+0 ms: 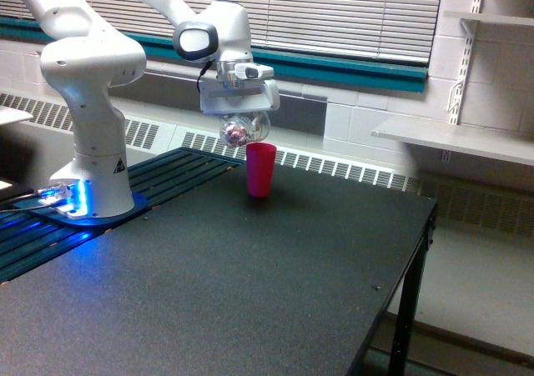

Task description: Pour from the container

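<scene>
No words or numbers could be read anywhere; the only sign was a small black triangle sticker (118, 164) on the white robot base (96, 155), too small to make out.
</scene>
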`<state>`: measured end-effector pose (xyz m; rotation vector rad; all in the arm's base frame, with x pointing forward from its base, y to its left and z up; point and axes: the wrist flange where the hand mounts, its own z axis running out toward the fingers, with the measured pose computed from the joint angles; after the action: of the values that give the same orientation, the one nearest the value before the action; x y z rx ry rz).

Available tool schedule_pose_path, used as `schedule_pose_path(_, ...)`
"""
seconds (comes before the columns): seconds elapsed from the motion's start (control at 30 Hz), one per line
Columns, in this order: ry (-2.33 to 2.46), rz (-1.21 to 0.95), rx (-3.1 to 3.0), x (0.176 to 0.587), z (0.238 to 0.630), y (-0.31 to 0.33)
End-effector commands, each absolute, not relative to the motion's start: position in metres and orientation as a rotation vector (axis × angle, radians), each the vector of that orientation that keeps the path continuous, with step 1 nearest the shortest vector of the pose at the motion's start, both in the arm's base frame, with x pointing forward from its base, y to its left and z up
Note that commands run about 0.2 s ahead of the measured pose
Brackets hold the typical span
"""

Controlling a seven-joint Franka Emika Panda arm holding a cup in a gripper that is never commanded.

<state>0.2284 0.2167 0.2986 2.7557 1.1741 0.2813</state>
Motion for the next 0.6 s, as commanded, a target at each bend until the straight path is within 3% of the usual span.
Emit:
schedule_pose_path(0.03,1.177,0.262,2.733,0.2304,0.2911,0.2097)
schedule_pose_path(0.6,1.215,0.265,2.686,0.2315,0.2894,0.2195)
